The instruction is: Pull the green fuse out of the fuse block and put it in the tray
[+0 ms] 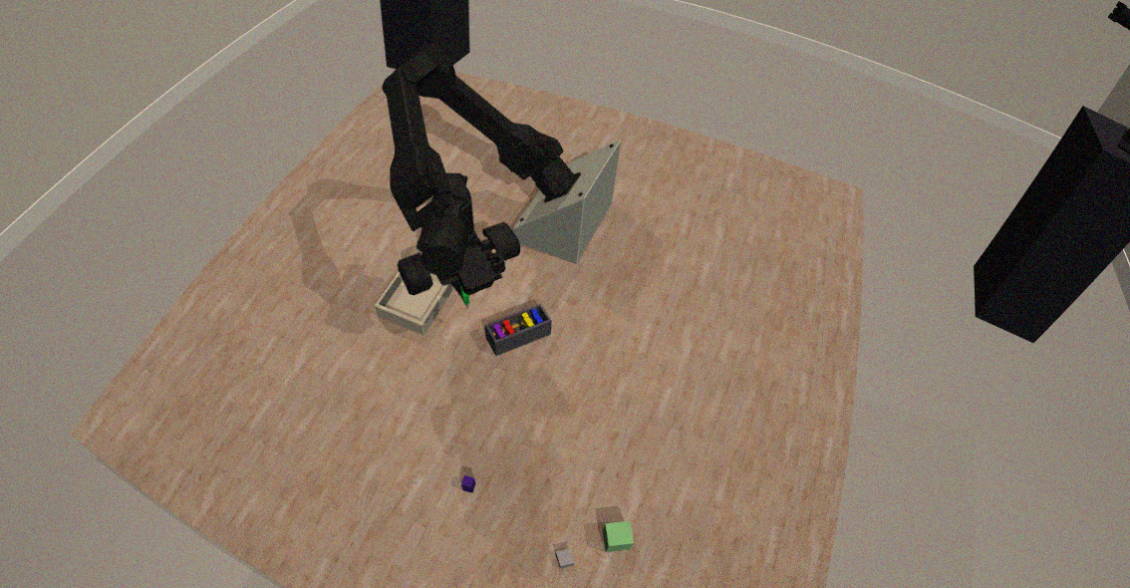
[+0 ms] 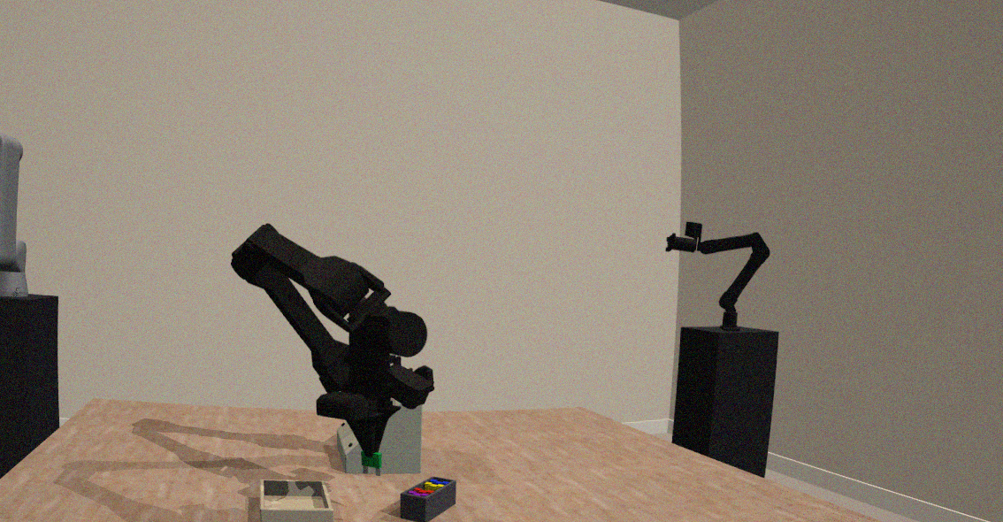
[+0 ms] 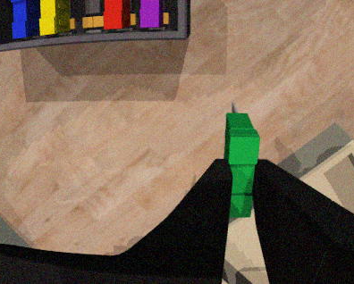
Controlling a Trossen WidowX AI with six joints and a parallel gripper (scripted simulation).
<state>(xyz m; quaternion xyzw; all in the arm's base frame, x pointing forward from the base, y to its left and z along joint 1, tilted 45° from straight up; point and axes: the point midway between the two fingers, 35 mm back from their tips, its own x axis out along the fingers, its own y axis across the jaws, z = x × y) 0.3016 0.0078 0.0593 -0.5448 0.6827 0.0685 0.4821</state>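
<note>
My gripper [image 3: 240, 171] [image 2: 371, 454] is shut on the green fuse [image 3: 243, 149] [image 2: 372, 460] [image 1: 465, 297], which hangs upright in the air between the tray and the block, with its prongs free. The fuse block [image 1: 521, 339] [image 2: 415, 508] [image 3: 77, 44] stands to one side of it and holds the purple [image 3: 151, 14], red [image 3: 113, 14], yellow [image 3: 48, 18] and blue [image 3: 21, 19] fuses, with an empty slot between yellow and red. The beige tray [image 1: 405, 319] [image 2: 297, 516] [image 3: 328, 166] lies on the other side, partly hidden by the gripper in the top view. Its visible floor is bare.
The arm's grey wedge-shaped base [image 1: 553, 227] [image 2: 402, 441] stands behind the gripper. A purple cube [image 1: 468, 484], a green block [image 1: 618, 535] and a small grey piece [image 1: 564, 557] lie far off on the wooden table top [image 1: 710, 347]. Another arm [image 2: 743, 259] stands on a distant pedestal.
</note>
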